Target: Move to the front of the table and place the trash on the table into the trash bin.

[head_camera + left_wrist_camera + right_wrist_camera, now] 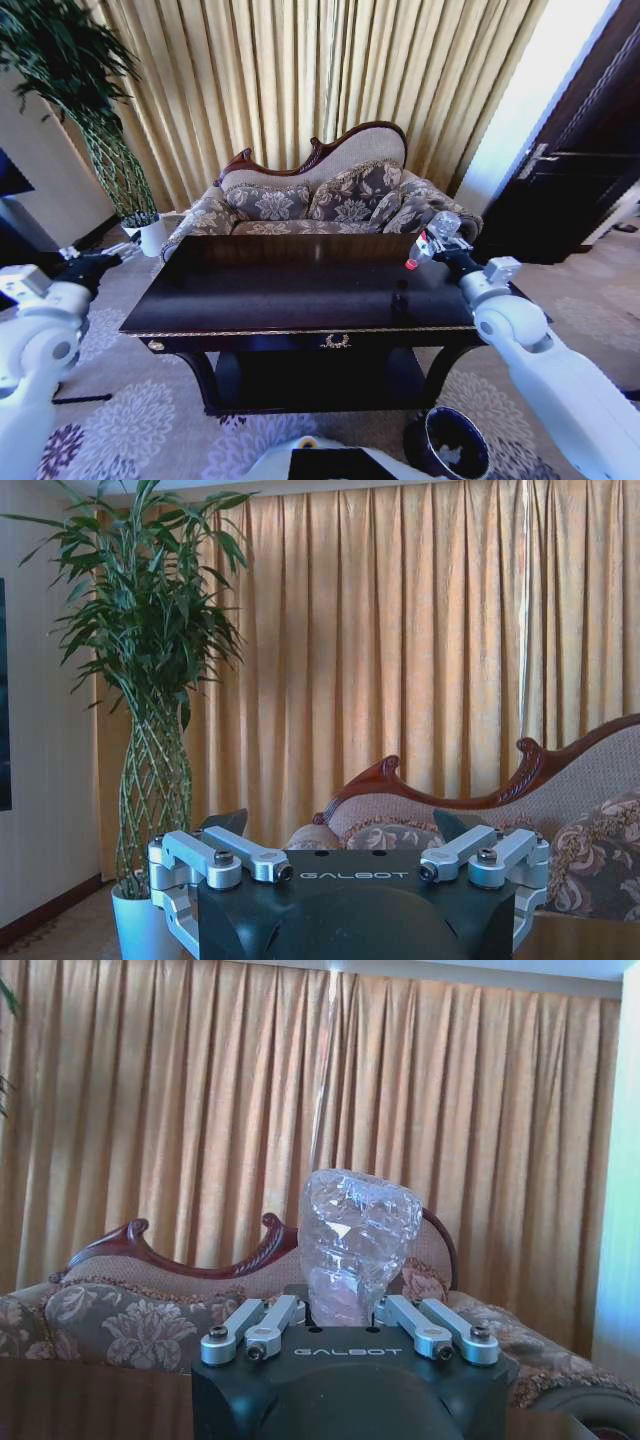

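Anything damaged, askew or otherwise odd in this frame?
Only the bottle: the right gripper holds it above the table's right side, and its clear body looks crumpled and dented. The left gripper waits left of the table.

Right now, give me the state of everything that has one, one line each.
bottle: crumpled, lifted above the table, held in the right gripper
right gripper: shut on the bottle
left gripper: open, holding nothing, left of the table
trash bin: upright on the carpet, open-topped
table: glossy top

R gripper (pixel 436 240) raised, fingers clamped; L gripper (pixel 92 268) idle, raised, fingers apart.
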{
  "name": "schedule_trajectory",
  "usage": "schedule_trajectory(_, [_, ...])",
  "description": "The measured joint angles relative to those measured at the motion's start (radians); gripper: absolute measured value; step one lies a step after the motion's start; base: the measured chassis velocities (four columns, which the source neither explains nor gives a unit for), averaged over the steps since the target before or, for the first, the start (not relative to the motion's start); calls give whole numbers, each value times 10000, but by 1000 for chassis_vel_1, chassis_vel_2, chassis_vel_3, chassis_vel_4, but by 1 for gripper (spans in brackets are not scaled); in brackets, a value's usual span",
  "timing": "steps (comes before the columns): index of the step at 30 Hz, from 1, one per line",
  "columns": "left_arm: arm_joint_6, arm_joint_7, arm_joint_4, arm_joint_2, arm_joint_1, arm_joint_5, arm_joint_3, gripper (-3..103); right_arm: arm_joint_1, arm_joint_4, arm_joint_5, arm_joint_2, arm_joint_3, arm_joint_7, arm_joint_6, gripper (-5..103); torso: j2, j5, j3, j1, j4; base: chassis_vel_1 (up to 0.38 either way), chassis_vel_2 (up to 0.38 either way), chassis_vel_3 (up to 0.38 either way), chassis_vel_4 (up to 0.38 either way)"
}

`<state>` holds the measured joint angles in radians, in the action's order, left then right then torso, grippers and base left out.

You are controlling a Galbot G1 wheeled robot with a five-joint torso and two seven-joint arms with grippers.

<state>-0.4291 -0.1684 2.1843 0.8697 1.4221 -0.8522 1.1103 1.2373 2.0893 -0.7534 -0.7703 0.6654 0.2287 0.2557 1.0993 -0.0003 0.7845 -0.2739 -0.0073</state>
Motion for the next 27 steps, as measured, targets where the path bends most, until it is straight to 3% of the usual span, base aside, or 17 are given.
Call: schedule_trajectory(27, [-12, 47, 232, -16, 311, 211, -84, 100, 585, 392, 246, -241, 485, 124, 79, 25, -1, 1, 0, -2, -1, 3, -3, -1, 4])
